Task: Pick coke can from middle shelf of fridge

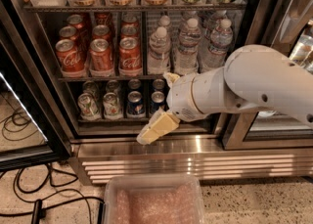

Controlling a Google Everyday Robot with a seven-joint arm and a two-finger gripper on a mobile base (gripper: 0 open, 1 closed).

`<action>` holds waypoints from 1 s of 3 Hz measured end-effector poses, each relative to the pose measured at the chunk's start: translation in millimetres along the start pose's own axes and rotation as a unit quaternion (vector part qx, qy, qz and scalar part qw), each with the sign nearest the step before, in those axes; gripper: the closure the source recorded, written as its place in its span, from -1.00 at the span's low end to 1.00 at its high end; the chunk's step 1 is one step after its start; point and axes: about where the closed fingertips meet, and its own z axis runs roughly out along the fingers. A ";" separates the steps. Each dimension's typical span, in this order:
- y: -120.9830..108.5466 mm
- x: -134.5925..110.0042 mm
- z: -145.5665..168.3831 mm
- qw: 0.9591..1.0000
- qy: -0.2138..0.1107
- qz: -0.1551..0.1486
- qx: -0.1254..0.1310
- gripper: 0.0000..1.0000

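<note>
The white arm (254,78) reaches across the fridge (161,162) from the right, elbow high, wrist dipping low. The coke can (130,56) stands front-left on the middle shelf (105,78). The tool (157,106) hangs spread and empty below that shelf, before the blue cans (135,103).

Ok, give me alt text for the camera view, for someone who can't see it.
A white robot arm holds its gripper, open and empty, in front of the fridge's bottom shelf, below the middle shelf holding red coke cans on the left and water bottles on the right.
</note>
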 end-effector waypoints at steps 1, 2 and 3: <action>2.0 -4.8 12.8 0.999 -0.027 0.012 0.019 -1.00; 18.9 -17.2 52.3 0.995 -0.080 0.042 0.031 -1.00; 23.2 -32.2 75.9 0.988 -0.116 0.085 0.061 -1.00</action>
